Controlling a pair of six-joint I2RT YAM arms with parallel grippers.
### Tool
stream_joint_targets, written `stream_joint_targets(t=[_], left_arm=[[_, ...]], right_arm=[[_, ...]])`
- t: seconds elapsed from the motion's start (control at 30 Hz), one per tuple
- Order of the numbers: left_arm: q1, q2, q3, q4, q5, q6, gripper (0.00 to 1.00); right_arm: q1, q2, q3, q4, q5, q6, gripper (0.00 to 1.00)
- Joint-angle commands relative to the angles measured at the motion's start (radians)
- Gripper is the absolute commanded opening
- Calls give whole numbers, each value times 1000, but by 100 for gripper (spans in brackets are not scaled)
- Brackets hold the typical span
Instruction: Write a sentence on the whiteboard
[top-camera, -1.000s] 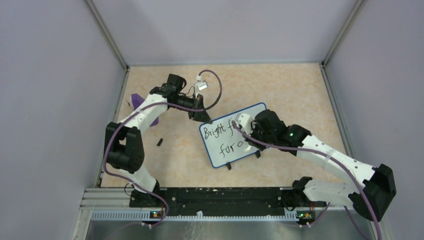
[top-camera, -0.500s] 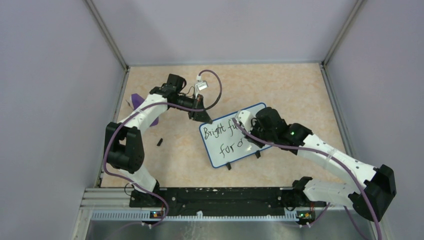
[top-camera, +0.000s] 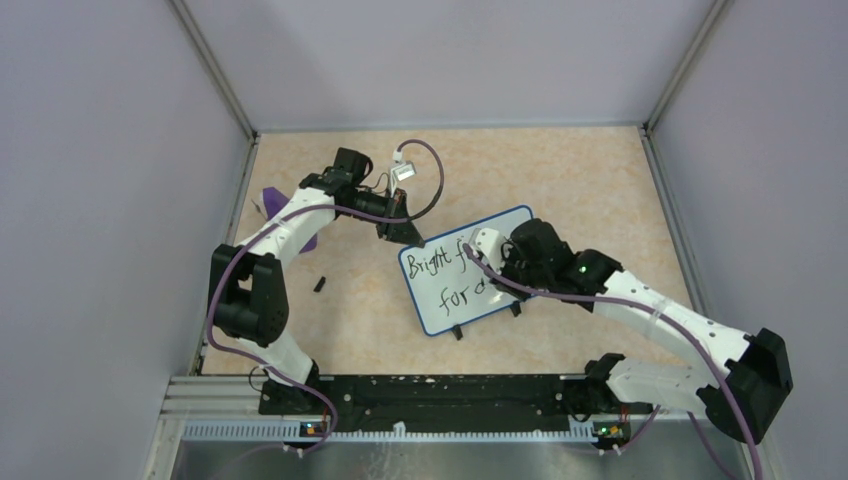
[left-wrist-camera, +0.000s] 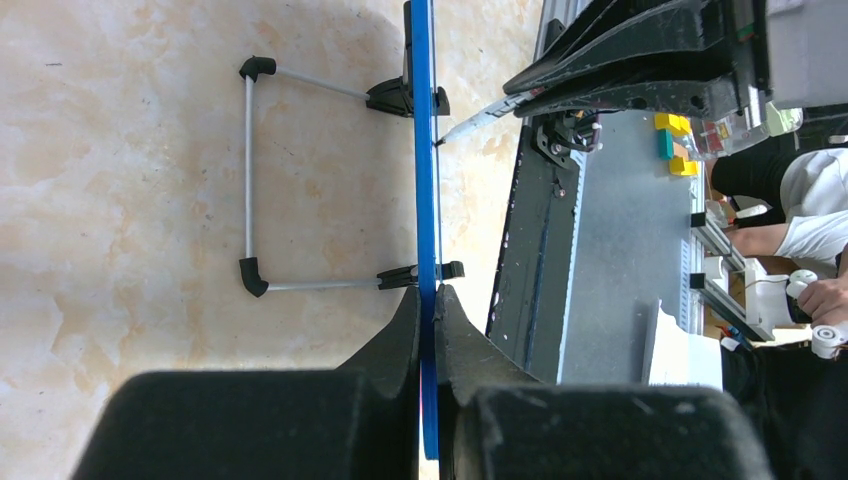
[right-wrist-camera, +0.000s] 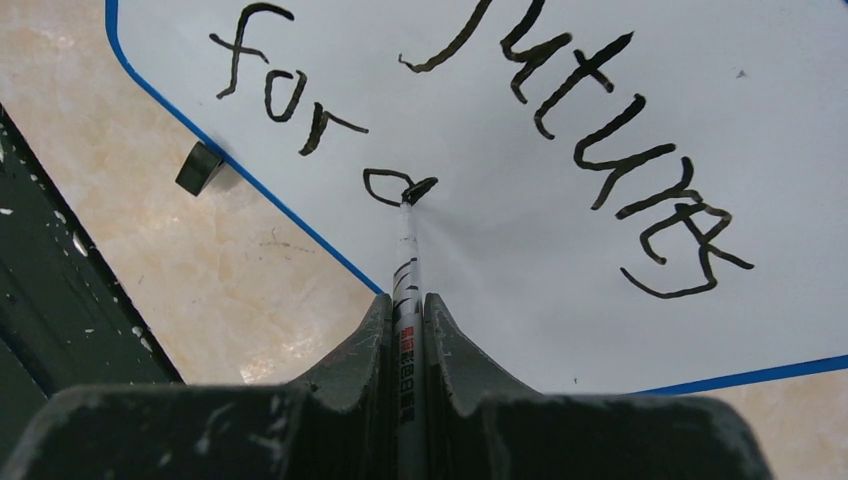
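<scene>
marker shifted slightly on sentence (mid-letter), whiteboard pinched between left fingers

The top camera looks steeply down from behind onto the whole tan table. Each wrist camera sights closely along its own jaws: left meets the blue-framed white board edge-on, right its written face.
</scene>
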Motion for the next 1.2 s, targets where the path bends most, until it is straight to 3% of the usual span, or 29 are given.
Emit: stream_joint_targets(t=[0.0, 0.6, 1.17], left_arm=[[7, 8, -4, -11, -66, 45, 0], [6, 7, -4, -15, -64, 45, 0], [6, 9, -4, -13, -56, 46, 0]], right_arm=[[-6, -3, -27, 13, -13, -32, 0], [-7, -91, 51, -66, 2, -46, 0], [-16, -40, 63, 50, 125, 29, 0]])
